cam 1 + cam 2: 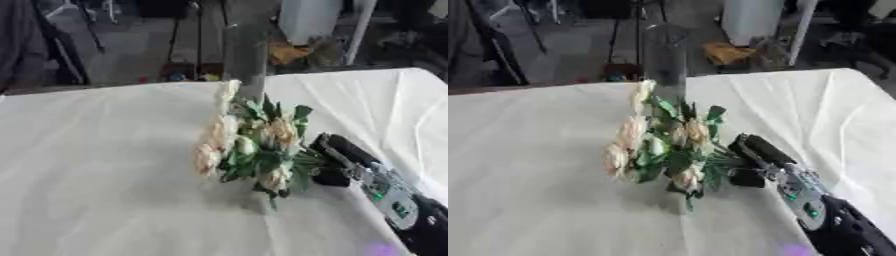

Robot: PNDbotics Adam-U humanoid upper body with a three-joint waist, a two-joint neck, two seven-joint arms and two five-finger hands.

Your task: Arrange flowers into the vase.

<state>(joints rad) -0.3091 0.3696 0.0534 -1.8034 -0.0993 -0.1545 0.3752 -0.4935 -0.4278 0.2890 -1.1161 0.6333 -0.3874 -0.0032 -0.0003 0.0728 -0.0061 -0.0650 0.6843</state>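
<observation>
Flowers point(249, 145), a bunch of cream blooms with green leaves, are held just above the white table point(105, 190), heads pointing left and up. Right hand point(754, 160) comes in from the lower right, its dark fingers curled round the stems. Behind the bunch, near the table's far edge, stands a tall clear vase point(665, 60), upright, the topmost bloom just in front of its lower part. Left hand is out of sight.
</observation>
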